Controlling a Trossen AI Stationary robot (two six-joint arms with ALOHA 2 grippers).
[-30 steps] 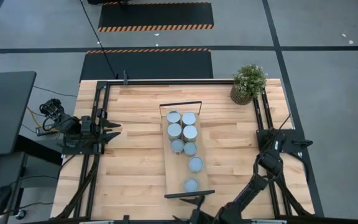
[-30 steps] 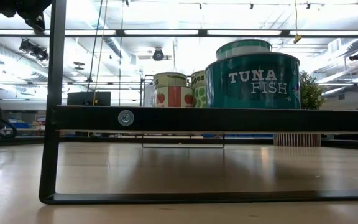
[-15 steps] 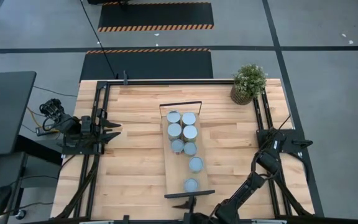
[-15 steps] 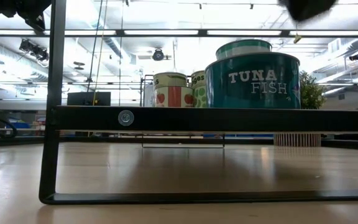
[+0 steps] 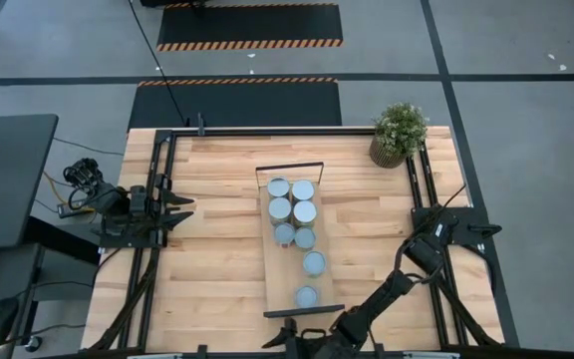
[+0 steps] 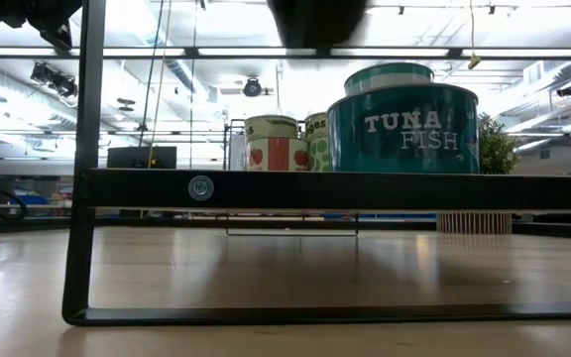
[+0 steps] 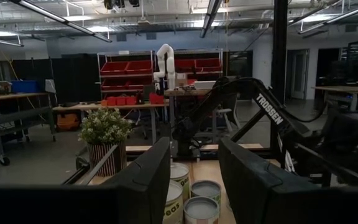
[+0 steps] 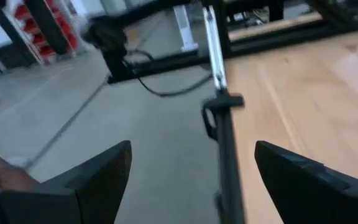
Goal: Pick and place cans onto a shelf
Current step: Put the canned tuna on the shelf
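Several cans with pale round tops stand upright on the long light-wood shelf (image 5: 273, 269) in the middle of the table, packed at its far end (image 5: 291, 199). Two stand alone nearer (image 5: 314, 263) (image 5: 307, 297). In the low view the nearest is a teal tuna can (image 6: 402, 129), standing above the shelf's black end frame (image 6: 266, 188). My right gripper (image 5: 285, 335) is open and empty at the table's near edge, just beyond the shelf's near end. It also shows in its wrist view (image 8: 191, 180). My left gripper (image 5: 182, 207) waits partly open at the table's left side, its fingers a little apart in its wrist view (image 7: 194, 180).
A potted plant (image 5: 399, 135) stands at the far right corner. Black frame rails (image 5: 157, 189) (image 5: 422, 184) run along the table's left and right sides. Bare wood lies on both sides of the shelf. A dark desk (image 5: 8, 179) stands left of the table.
My right gripper has swung along the table's near edge toward the left, past the shelf's near end. In the low view its dark shape has crossed from upper right to upper middle. The cans and shelf have kept still.
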